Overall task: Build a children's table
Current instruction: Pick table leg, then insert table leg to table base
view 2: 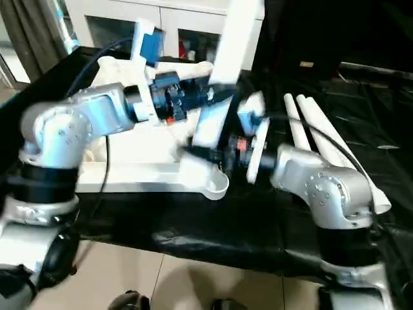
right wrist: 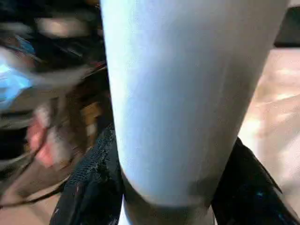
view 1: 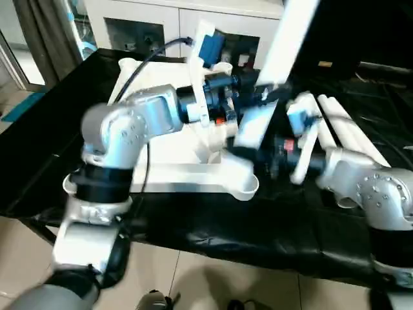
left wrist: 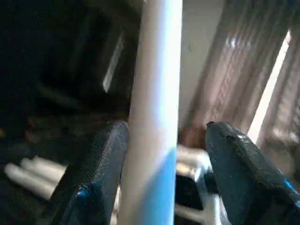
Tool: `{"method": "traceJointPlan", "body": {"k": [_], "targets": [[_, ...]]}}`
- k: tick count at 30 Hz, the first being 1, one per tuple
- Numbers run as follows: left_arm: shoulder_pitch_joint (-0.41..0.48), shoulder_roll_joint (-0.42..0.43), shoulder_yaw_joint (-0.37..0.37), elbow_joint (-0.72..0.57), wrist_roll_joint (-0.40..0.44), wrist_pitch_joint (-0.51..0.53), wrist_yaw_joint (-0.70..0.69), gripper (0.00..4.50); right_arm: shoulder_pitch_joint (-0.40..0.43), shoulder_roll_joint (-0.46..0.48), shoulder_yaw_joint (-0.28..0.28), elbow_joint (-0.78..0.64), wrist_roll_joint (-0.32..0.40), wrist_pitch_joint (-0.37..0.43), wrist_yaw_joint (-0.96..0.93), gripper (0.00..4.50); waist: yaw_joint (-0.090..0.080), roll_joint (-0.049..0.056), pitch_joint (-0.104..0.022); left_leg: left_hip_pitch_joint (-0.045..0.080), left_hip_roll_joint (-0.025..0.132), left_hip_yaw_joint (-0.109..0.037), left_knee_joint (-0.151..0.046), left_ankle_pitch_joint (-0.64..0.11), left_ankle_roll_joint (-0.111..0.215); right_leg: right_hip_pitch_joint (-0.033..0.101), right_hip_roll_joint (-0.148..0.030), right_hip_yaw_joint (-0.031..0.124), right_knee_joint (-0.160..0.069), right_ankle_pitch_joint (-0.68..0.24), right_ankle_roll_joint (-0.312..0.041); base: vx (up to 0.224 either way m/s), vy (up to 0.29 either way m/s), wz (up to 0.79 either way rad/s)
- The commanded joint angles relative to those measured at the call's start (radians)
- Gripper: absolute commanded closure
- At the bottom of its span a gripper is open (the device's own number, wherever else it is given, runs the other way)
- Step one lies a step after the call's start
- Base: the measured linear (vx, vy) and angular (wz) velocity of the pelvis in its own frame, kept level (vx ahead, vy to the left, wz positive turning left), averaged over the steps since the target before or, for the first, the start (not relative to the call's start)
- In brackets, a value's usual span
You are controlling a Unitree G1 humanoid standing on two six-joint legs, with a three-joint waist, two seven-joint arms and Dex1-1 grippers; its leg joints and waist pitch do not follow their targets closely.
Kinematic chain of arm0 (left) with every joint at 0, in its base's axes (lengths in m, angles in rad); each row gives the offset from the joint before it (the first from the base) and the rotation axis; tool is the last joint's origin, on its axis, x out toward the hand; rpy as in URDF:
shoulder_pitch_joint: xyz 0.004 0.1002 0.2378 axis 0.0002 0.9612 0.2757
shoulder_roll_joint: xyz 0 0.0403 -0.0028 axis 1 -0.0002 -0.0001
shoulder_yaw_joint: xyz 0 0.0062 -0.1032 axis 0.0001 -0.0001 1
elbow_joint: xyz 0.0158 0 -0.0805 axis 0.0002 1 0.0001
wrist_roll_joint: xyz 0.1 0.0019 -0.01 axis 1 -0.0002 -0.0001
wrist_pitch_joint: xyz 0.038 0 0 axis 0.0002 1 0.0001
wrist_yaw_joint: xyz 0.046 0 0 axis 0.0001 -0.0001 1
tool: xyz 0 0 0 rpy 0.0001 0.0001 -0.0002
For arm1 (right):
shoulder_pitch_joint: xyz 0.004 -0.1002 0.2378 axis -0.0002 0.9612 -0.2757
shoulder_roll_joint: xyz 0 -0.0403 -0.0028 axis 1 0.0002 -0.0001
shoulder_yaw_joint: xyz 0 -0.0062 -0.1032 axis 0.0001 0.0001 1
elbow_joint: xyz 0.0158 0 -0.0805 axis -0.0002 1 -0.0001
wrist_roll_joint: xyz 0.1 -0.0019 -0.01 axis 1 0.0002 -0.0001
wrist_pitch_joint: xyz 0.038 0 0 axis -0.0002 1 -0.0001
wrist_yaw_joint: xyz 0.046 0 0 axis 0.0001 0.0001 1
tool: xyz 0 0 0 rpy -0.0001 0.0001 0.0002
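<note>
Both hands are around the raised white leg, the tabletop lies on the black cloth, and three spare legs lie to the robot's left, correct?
Not quite: the spare legs lie to the robot's right, as the left eye view shows. The rest stands: both hands, left and right, flank the raised leg; the tabletop lies on the black cloth.

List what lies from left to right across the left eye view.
Left arm's silver forearm → upside-down white tabletop → raised table leg between both grippers → spare legs lying on the black cover → right arm's silver forearm.

White table leg (left wrist: 154, 93), black cloth (view 1: 213, 226).
</note>
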Motion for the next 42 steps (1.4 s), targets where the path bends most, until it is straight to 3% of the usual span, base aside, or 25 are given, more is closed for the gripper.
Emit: {"method": "traceJointPlan", "body": {"k": [1,2,3,4,6,7,8,10,11,12,13,15,17,19,20,22,23,25,26,29,33,38,42], "targets": [[-0.026,0.004,0.043,0.044,0.036,-0.081,0.051,1.53,-0.01,0.019,-0.032,0.017,-0.02,-0.046,-0.047,2.59,-0.003,0.001,-0.101,0.009,0.003,0.0,-0.064,-0.154,0.006,0.073,-0.058,0.034,-0.09,-0.339,-0.095,0.0,0.0,0.0],[-0.037,0.046,0.04,0.107,0.1,-0.157,0.053,1.53,-0.009,0.027,-0.034,0.033,-0.061,-0.1,-0.078,2.59,-0.005,0.002,-0.1,0.009,0.002,0.001,-0.065,-0.157,0.01,0.07,-0.056,0.033,-0.093,-0.346,-0.085,0.0,0.0,0.0],[-0.038,0.07,0.028,0.132,0.135,-0.194,0.046,1.53,-0.007,0.026,-0.031,0.04,-0.086,-0.125,-0.09,2.59,-0.005,-0.005,-0.098,0.009,0.0,0.0,-0.067,-0.158,0.014,0.069,-0.055,0.032,-0.099,-0.363,-0.067,0.0,0.0,0.0],[-0.038,0.07,0.028,0.132,0.135,-0.194,0.046,1.53,-0.007,0.026,-0.031,0.04,-0.086,-0.125,-0.09,2.59,-0.007,-0.001,-0.1,0.011,0.0,-0.002,-0.069,-0.156,0.004,0.07,-0.055,0.033,-0.095,-0.375,-0.044,0.0,0.0,0.0],[0.034,0.162,-0.116,0.119,0.303,-0.39,-0.079,1.53,0.003,0.013,-0.006,0.087,-0.191,-0.221,-0.14,2.59,-0.013,-0.001,-0.096,0.012,0.007,-0.007,-0.075,-0.158,-0.004,0.067,-0.061,0.036,-0.098,-0.402,-0.017,0.0,0.0,0.0],[0.034,0.162,-0.116,0.119,0.303,-0.39,-0.079,1.53,0.003,0.013,-0.006,0.087,-0.191,-0.221,-0.14,2.59,-0.016,0.0,-0.097,0.012,0.006,-0.005,-0.075,-0.153,-0.01,0.067,-0.061,0.037,-0.094,-0.395,-0.02,0.0,0.0,0.0],[0.078,0.204,-0.2,0.103,0.366,-0.454,-0.169,1.53,0.007,0.01,0.001,0.107,-0.225,-0.257,-0.163,2.59,-0.019,-0.001,-0.097,0.013,0.007,-0.003,-0.075,-0.146,-0.011,0.066,-0.062,0.039,-0.091,-0.372,-0.037,0.0,0.0,0.0],[0.107,0.234,-0.267,0.101,0.408,-0.479,-0.221,1.53,0.009,0.014,0.0,0.119,-0.252,-0.29,-0.187,2.59,-0.021,0.006,-0.101,0.018,0.012,-0.001,-0.075,-0.138,-0.008,0.063,-0.061,0.041,-0.081,-0.311,-0.075,0.0,0.0,0.0],[0.15,0.274,-0.38,0.13,0.496,-0.518,-0.246,1.53,0.004,0.029,-0.017,0.14,-0.272,-0.328,-0.225,2.59,-0.02,0.006,-0.102,0.014,0.015,-0.004,-0.076,-0.118,-0.002,0.064,-0.062,0.042,-0.074,-0.252,-0.1,0.0,0.0,0.0],[0.153,0.276,-0.388,0.133,0.502,-0.521,-0.247,1.53,0.003,0.03,-0.018,0.141,-0.273,-0.331,-0.227,2.59,-0.023,0.007,-0.1,0.013,0.015,-0.003,-0.077,-0.12,-0.002,0.064,-0.061,0.042,-0.071,-0.239,-0.108,0.0,0.0,0.0],[0.171,0.291,-0.44,0.165,0.546,-0.562,-0.267,1.53,-0.004,0.045,-0.033,0.152,-0.289,-0.364,-0.262,2.59,-0.024,0.015,-0.099,0.015,0.014,-0.002,-0.077,-0.131,-0.005,0.063,-0.062,0.044,-0.07,-0.221,-0.121,0.0,0.0,0.0],[0.191,0.304,-0.498,0.224,0.6,-0.631,-0.307,1.53,-0.01,0.065,-0.049,0.164,-0.297,-0.404,-0.282,2.59,-0.027,0.011,-0.1,0.014,0.011,0.0,-0.077,-0.14,-0.008,0.068,-0.062,0.046,-0.069,-0.2,-0.135,0.0,0.0,0.0],[0.2,0.304,-0.52,0.28,0.638,-0.679,-0.332,1.53,-0.007,0.067,-0.049,0.162,-0.294,-0.395,-0.283,2.59,-0.031,0.017,-0.096,0.018,0.009,0.002,-0.078,-0.166,-0.008,0.066,-0.06,0.048,-0.077,-0.207,-0.141,0.0,0.0,0.0],[0.197,0.309,-0.53,0.334,0.671,-0.702,-0.352,1.53,0.02,0.043,-0.001,0.154,-0.335,-0.408,-0.256,2.59,-0.031,0.014,-0.095,0.018,0.01,0.002,-0.079,-0.179,-0.012,0.071,-0.062,0.048,-0.073,-0.213,-0.147,0.0,0.0,0.0],[0.194,0.315,-0.535,0.359,0.687,-0.708,-0.359,1.53,0.037,0.029,0.027,0.144,-0.351,-0.405,-0.235,2.59,-0.03,0.021,-0.091,0.019,0.009,0.001,-0.079,-0.189,-0.013,0.068,-0.061,0.048,-0.076,-0.226,-0.146,0.0,0.0,0.0],[0.184,0.331,-0.555,0.402,0.71,-0.738,-0.363,1.71,0.065,0.017,0.061,0.129,-0.366,-0.414,-0.203,2.59,-0.031,0.017,-0.09,0.021,0.009,0.0,-0.081,-0.218,-0.013,0.071,-0.065,0.048,-0.083,-0.274,-0.137,0.0,0.0,0.0],[0.176,0.336,-0.563,0.423,0.717,-0.747,-0.359,1.81,0.075,0.021,0.065,0.122,-0.367,-0.415,-0.203,2.59,-0.033,0.018,-0.085,0.021,0.008,0.001,-0.083,-0.236,-0.012,0.068,-0.062,0.047,-0.089,-0.302,-0.127,0.0,0.0,0.0],[0.168,0.341,-0.569,0.442,0.722,-0.74,-0.357,1.92,0.084,0.026,0.064,0.115,-0.366,-0.419,-0.208,2.59,-0.033,0.017,-0.087,0.022,0.008,-0.001,-0.083,-0.238,-0.012,0.069,-0.064,0.047,-0.088,-0.314,-0.128,0.0,0.0,0.0],[0.16,0.347,-0.574,0.463,0.737,-0.723,-0.364,1.99,0.092,0.03,0.057,0.108,-0.355,-0.413,-0.21,2.59,-0.032,0.024,-0.085,0.026,0.01,0.0,-0.081,-0.238,-0.011,0.063,-0.065,0.048,-0.089,-0.324,-0.135,0.0,0.0,0.0],[0.159,0.348,-0.568,0.475,0.746,-0.688,-0.389,2.23,0.099,0.037,0.043,0.1,-0.341,-0.4,-0.215,2.59,-0.034,0.024,-0.082,0.025,0.01,-0.002,-0.083,-0.25,-0.009,0.063,-0.064,0.046,-0.093,-0.352,-0.133,0.0,0.0,0.0],[0.16,0.335,-0.545,0.482,0.731,-0.655,-0.397,2.52,0.111,0.032,0.046,0.089,-0.322,-0.369,-0.198,2.59,-0.034,0.023,-0.084,0.025,0.012,-0.003,-0.083,-0.247,-0.008,0.064,-0.064,0.046,-0.089,-0.32,-0.152,0.0,0.0,0.0],[0.147,0.324,-0.537,0.521,0.724,-0.632,-0.409,3.02,0.128,0.031,0.079,0.08,-0.295,-0.323,-0.147,2.59,-0.034,0.025,-0.083,0.024,0.012,-0.003,-0.083,-0.241,0.0,0.065,-0.063,0.046,-0.086,-0.284,-0.169,0.0,0.0,0.0],[0.142,0.318,-0.528,0.538,0.734,-0.61,-0.416,3.36,0.13,0.047,0.107,0.092,-0.281,-0.316,-0.113,2.59,-0.034,0.023,-0.083,0.024,0.012,-0.003,-0.083,-0.254,0.003,0.067,-0.067,0.046,-0.091,-0.316,-0.164,0.0,0.0,0.0]]}}
